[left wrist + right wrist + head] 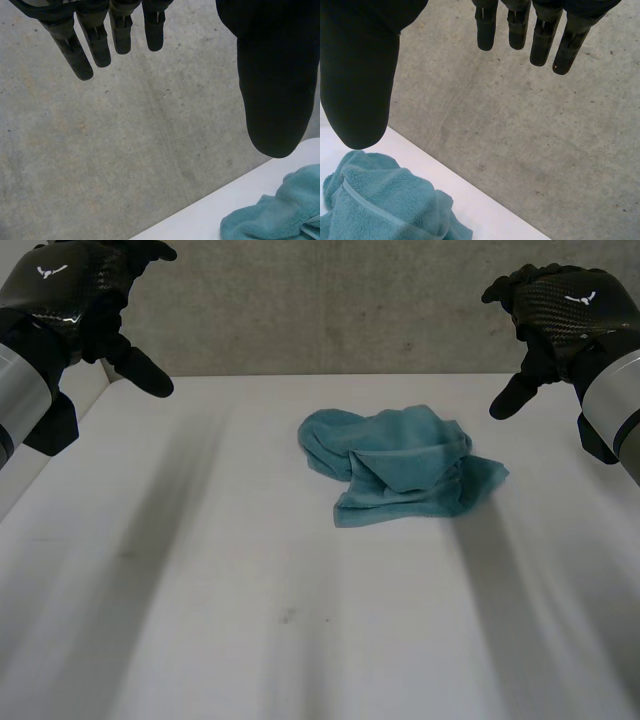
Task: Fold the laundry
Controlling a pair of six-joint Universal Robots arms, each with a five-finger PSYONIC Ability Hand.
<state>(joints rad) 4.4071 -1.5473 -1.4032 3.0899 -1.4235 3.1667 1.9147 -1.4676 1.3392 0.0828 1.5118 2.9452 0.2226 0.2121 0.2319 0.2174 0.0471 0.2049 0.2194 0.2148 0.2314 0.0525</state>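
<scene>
White table [200,620] runs from my side out past the towel. The towel [400,465] is teal, crumpled in a loose heap with folds lapping over each other. It lies flat on the table, about mid-way across and slightly toward my right side, and nothing touches it. My left hand [75,295] is raised off to the towel's left, well apart from it. Its fingers [95,45] are straight and side by side, with the thumb [272,90] held wide of them, and it grips nothing. My right hand [565,305] is raised off to the towel's right, also well apart. Its fingers [542,40] are straight too, with the thumb [360,75] wide, and it holds nothing. In both wrist views the towel's edge sits below the thumb tip, not touching it. Beyond the towel is the table's far edge, then a grey concrete wall [330,300].
</scene>
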